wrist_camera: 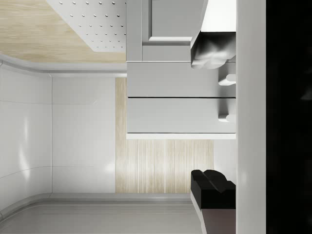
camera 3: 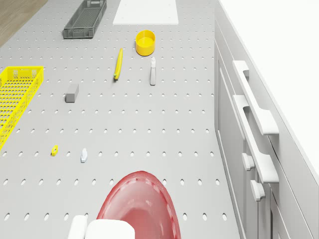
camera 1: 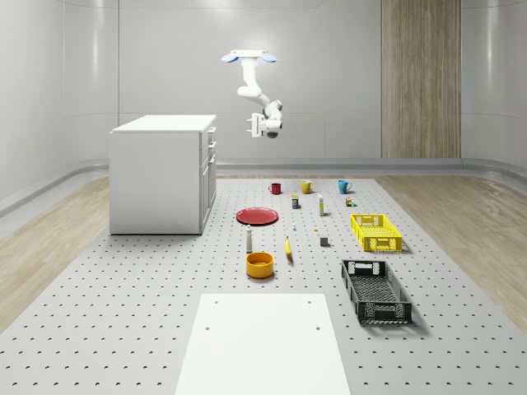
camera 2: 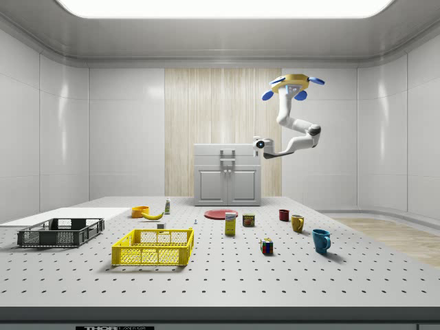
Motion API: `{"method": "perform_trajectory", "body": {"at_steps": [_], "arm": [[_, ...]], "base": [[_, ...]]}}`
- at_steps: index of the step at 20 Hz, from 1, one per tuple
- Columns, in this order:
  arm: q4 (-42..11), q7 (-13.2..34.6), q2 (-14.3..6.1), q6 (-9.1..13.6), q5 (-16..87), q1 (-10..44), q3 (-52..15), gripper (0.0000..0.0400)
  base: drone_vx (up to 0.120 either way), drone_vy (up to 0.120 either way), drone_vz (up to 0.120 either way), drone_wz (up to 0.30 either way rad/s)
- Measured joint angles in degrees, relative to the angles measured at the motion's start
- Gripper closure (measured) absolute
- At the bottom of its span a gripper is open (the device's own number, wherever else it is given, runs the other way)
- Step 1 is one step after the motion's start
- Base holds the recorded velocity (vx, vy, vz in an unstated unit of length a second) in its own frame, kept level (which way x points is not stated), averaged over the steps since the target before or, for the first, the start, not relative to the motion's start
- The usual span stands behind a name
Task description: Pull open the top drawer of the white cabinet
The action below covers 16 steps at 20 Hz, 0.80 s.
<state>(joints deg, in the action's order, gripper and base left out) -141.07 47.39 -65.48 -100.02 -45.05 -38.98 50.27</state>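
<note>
Jaws parted, top drawer closed

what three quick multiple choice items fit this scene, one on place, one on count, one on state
1. Where does the drone hover?
A on the floor
B in the air beside the white cabinet
C inside the black crate

2. How many mugs stand in a row?
A one
B three
C five

3. The top drawer is:
A shut
B pulled fully out
C removed

B: the whole-scene view shows it aloft off the cabinet's handle side, tool near drawer height.
B: red mug, yellow mug, blue mug.
A: its front sits flush.
</note>
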Motion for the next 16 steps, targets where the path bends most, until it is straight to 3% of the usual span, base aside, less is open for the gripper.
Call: {"method": "perform_trajectory", "body": {"at_steps": [16], "arm": [[-0.18, 0.97, -1.38, -1.12, 1.16, -1.18, 0.33, 0.0095]], "base": [[0.12, -0.12, 0.0, 0.0]]}}
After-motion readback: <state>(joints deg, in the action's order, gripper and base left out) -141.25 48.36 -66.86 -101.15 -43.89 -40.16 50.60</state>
